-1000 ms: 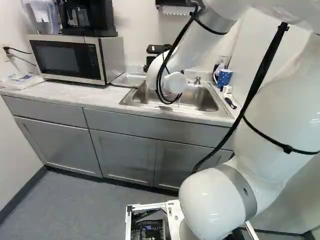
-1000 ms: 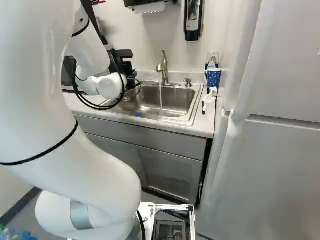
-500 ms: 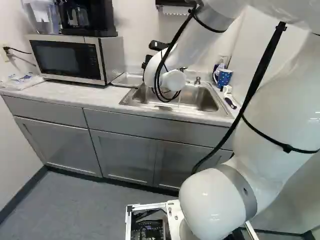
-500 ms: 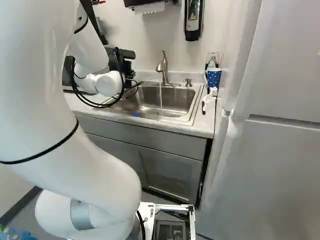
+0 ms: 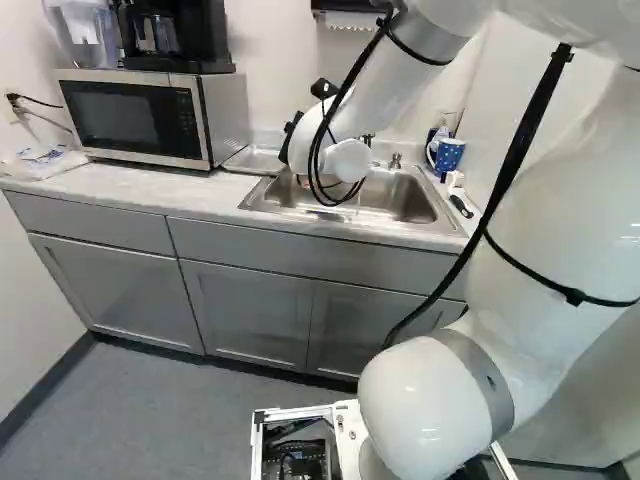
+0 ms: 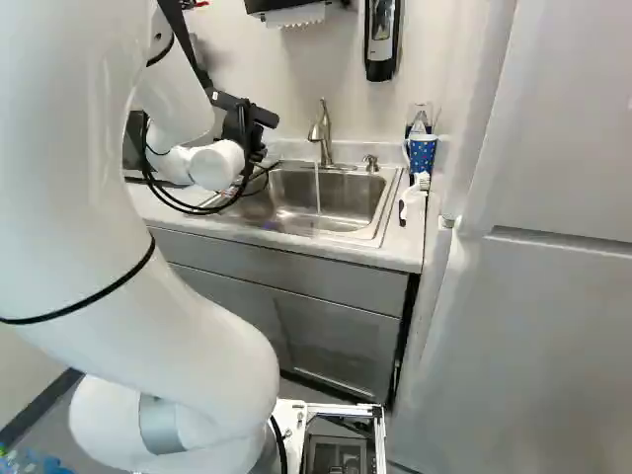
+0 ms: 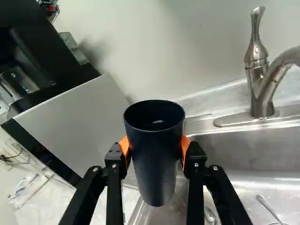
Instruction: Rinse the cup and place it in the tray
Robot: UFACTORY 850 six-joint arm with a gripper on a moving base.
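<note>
Black parts of my gripper (image 6: 251, 123) show beyond the wrist in the right base view; its fingertips are hidden there. In the wrist view the gripper (image 7: 155, 152) is shut on a dark cup (image 7: 153, 164), an orange pad pressing each side. The cup's mouth is visible, with a small glint inside. It hangs over the rim of the sink (image 6: 341, 212), beside the microwave. Water (image 6: 318, 188) runs from the faucet (image 6: 324, 130) into the basin. A shallow metal tray (image 5: 254, 160) lies between microwave and sink.
The microwave (image 5: 135, 118) carries a coffee maker (image 5: 172, 35). Right of the sink stand a blue dotted cup (image 6: 422, 153) and a white brush (image 6: 415, 188). A soap dispenser (image 6: 382, 38) hangs on the wall. Spoon-like utensils (image 7: 268, 206) lie in the basin.
The wrist has turned, tilting the gripper's black parts, and shifted slightly toward the microwave in the left base view. The base has not moved.
</note>
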